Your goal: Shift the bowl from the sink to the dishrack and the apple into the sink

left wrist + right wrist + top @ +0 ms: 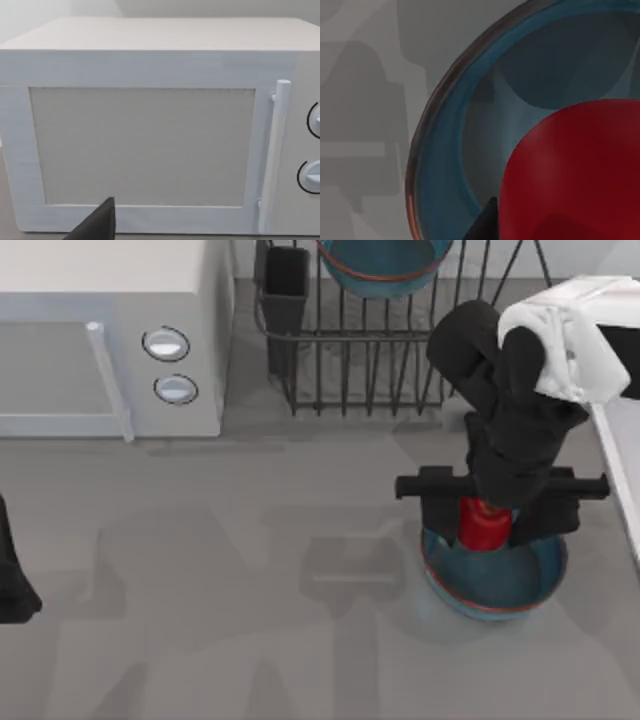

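The dishrack [380, 350] at the table's back already carries one blue bowl [385, 265]. The sink [615, 480] edges the right side. My right gripper [487, 525] hangs directly over a second blue bowl [495, 575] on the table, fingers closed on the apple [483, 523]. The sink lies to its right. My left arm [15, 585] sits parked far left.

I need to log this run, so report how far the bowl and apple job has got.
Looks done: a blue bowl already sits in the dishrack. In hand: the right hand is at the apple, which sits over a second blue bowl on the table; whether it grips is unclear. Left: the apple has yet to reach the sink at the table's right edge. The left arm's hand is parked facing the microwave.
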`<move>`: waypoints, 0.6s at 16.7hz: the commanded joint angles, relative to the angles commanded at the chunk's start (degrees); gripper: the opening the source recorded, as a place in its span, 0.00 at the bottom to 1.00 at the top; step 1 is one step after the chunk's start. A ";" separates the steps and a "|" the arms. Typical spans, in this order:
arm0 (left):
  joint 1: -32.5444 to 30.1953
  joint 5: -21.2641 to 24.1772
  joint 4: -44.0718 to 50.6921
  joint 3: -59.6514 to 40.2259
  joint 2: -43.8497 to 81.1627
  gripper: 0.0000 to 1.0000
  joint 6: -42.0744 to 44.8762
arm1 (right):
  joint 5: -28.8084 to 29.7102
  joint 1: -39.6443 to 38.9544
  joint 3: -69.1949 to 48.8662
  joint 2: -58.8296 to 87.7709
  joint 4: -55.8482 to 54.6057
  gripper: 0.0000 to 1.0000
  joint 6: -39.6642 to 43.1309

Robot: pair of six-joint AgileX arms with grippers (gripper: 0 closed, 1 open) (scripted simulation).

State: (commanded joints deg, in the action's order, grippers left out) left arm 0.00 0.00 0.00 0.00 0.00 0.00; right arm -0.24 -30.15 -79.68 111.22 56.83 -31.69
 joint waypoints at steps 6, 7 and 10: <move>0.00 0.00 0.00 0.00 0.00 1.00 0.00 | -0.08 0.06 -7.98 -3.74 11.77 0.00 0.39; 0.00 0.00 0.00 0.00 0.00 1.00 0.00 | -0.08 0.06 -8.02 -3.76 11.83 0.00 0.39; 0.00 0.00 0.00 0.00 0.00 1.00 0.00 | -0.11 -0.03 -7.88 -3.54 11.67 0.00 0.28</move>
State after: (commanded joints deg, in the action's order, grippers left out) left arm 0.00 0.00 0.00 0.00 0.00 0.00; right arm -0.35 -30.17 -87.56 107.68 68.51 -31.41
